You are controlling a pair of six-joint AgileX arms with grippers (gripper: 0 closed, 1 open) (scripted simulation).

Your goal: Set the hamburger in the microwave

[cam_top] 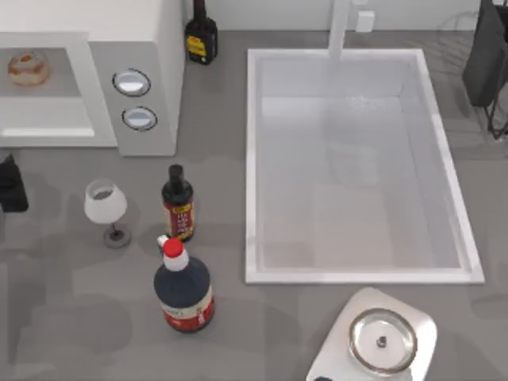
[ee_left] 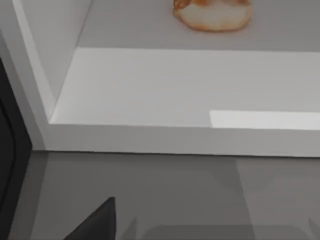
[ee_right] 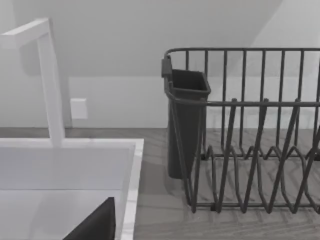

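The left gripper (cam_top: 9,187) sits at the table's left edge, just in front of the microwave (cam_top: 151,48); whether it is spread or pressed together cannot be told. A dark tip of it shows low in the left wrist view, above the grey table (ee_left: 175,195).

Beyond the gripper, the hamburger (cam_top: 28,67) lies inside the microwave's open cavity, resting on the cavity floor well back from the front lip, apart from the gripper. The left wrist view looks over that white lip at the hamburger (ee_left: 212,15).

To the gripper's right stands a wine glass (cam_top: 106,205), upright. Right of it is a slim dark bottle (cam_top: 178,204), and nearer the front a round bottle (cam_top: 182,287) with a red-and-white cap. Another dark bottle (cam_top: 202,33) stands at the back, beside the microwave's dials.

Further right is the sink (cam_top: 252,167), with the faucet (cam_top: 340,28) behind it. A scale (cam_top: 385,341) sits in front of the sink.

The right gripper (ee_right: 95,225) shows as a dark tip near the sink's rim, facing the dish rack (ee_right: 250,150); its state cannot be told.
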